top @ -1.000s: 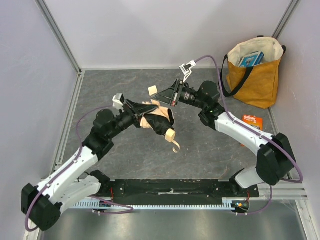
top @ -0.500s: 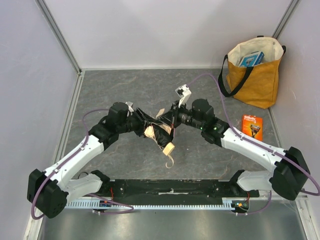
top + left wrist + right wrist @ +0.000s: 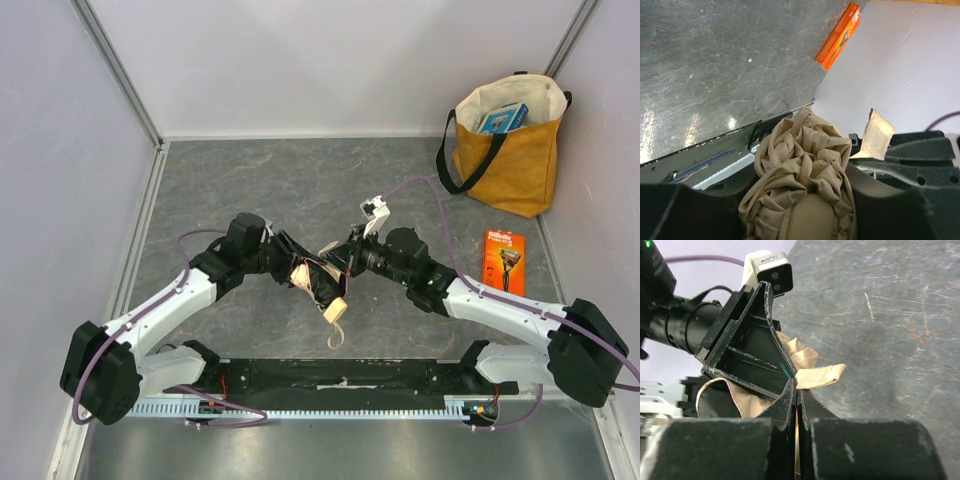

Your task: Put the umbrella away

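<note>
The umbrella (image 3: 306,277), a bunched roll of beige fabric, hangs between both grippers near the middle of the floor. Its wooden knob (image 3: 336,308) and cord loop (image 3: 333,336) point toward the near edge. My left gripper (image 3: 297,270) is shut on the fabric bundle (image 3: 805,165), which fills the gap between its jaws (image 3: 801,202). My right gripper (image 3: 338,262) comes in from the right, and its jaws (image 3: 796,395) are pinched on the umbrella's thin beige strap, whose tab (image 3: 821,375) sticks out past the tips. The shaft is hidden.
A mustard-yellow tote bag (image 3: 510,150) with black straps stands open at the back right, with a blue box (image 3: 501,118) inside. An orange package (image 3: 503,258) lies on the grey floor behind the right arm. White walls enclose the floor.
Both arms have come down, carrying the umbrella with them. The grippers now sit closer together, and the grips look unchanged.
</note>
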